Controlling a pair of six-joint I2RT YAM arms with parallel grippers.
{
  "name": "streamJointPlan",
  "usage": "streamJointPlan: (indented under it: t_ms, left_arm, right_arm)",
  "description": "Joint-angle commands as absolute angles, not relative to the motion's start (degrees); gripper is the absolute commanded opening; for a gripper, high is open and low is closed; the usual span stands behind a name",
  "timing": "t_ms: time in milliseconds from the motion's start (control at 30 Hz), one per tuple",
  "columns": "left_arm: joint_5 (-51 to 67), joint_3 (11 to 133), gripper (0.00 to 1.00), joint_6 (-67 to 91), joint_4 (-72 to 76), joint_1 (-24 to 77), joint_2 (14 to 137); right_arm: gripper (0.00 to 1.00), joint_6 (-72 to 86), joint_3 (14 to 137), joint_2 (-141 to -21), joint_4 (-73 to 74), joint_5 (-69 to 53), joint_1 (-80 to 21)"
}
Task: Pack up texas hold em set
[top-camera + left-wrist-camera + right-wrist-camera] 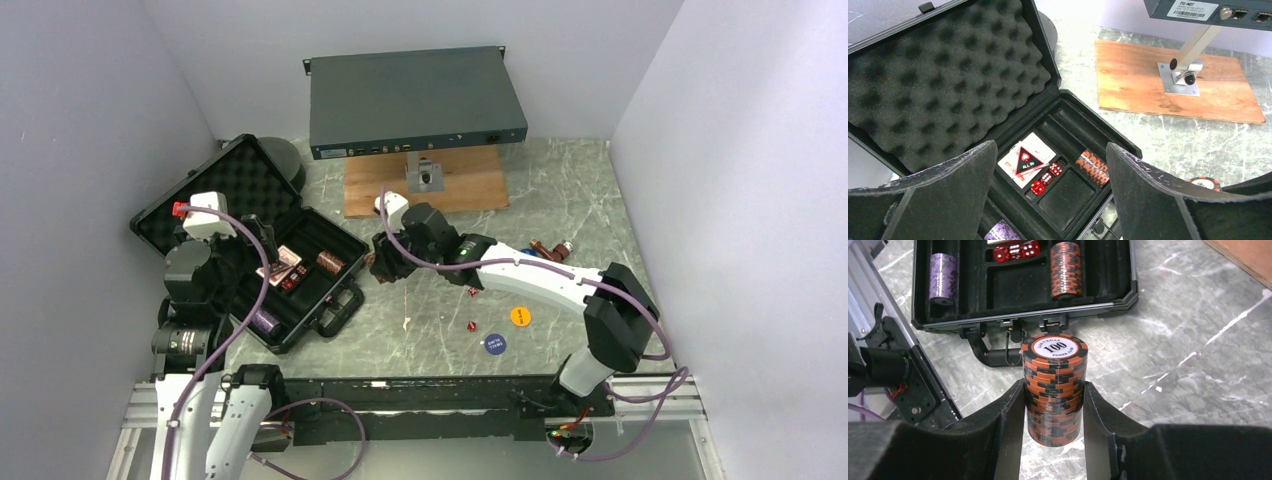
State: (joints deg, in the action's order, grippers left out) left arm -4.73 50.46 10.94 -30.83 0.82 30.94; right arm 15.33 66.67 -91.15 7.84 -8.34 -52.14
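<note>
The black briefcase (215,185) lies open at the left, foam lid back. Its tray holds a red card deck (1028,157), three red dice (1046,178), a brown chip roll (1093,167) and a purple chip roll (1003,231). My left gripper (1051,150) hangs open above the tray with nothing between its fingers. My right gripper (1054,387) is shut on another brown chip roll (1054,365), held above the table just outside the case's handle (998,352). On the table lie an orange disc (520,316), a blue disc (494,343) and two loose red dice (472,292).
A big grey metal box (415,100) stands on a post over a wooden board (425,185) at the back. More chip rolls (545,250) lie behind my right arm. A black round spool (285,160) sits behind the lid. Walls close in left and right.
</note>
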Motion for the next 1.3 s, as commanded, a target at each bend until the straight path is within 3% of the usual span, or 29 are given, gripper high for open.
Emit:
streamJointPlan:
  t_ms: [0,267,1267]
  left_arm:
    - [-4.35,50.13,0.85,9.96,-28.28,0.35,29.81]
    - [-6.85,50.09,0.86,9.44,-28.61,0.53,30.42]
    - [-12.57,50.36,0.89,10.46,-29.86,0.18,28.02]
  right_arm:
    - [0.0,9.18,68.32,-86.68,-2.24,-2.88,-55.43]
    - [0.0,4.51,70.99,-89.28,-7.8,-4.4,-57.19]
    - [0.0,-6.6,105.19,-124.23,-6.15,-11.99,-57.31]
